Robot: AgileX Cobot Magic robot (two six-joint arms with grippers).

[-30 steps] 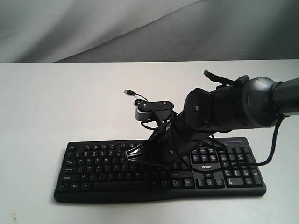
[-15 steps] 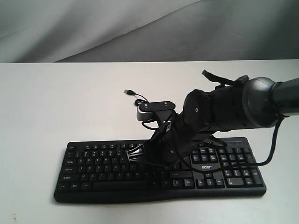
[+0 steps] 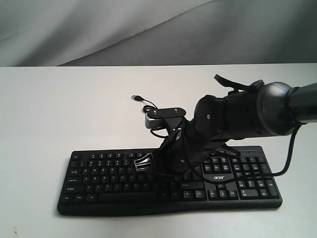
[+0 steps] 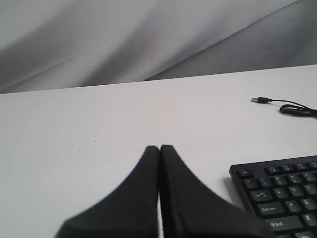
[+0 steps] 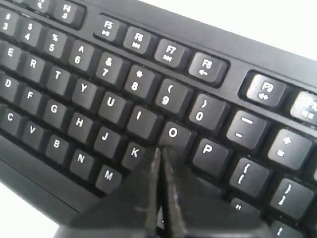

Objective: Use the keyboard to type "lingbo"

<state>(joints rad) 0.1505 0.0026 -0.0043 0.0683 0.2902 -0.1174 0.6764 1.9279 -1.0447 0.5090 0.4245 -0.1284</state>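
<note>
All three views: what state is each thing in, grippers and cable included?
Keyboard: flat on the table.
USB plug: unplugged, loose on the table.
Left gripper: shut, over bare table beside the keyboard.
Right gripper: shut, tips just below the O key; contact unclear.

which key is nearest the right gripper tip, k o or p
O: the shut right gripper ends at its edge; K and P sit aside.
</note>
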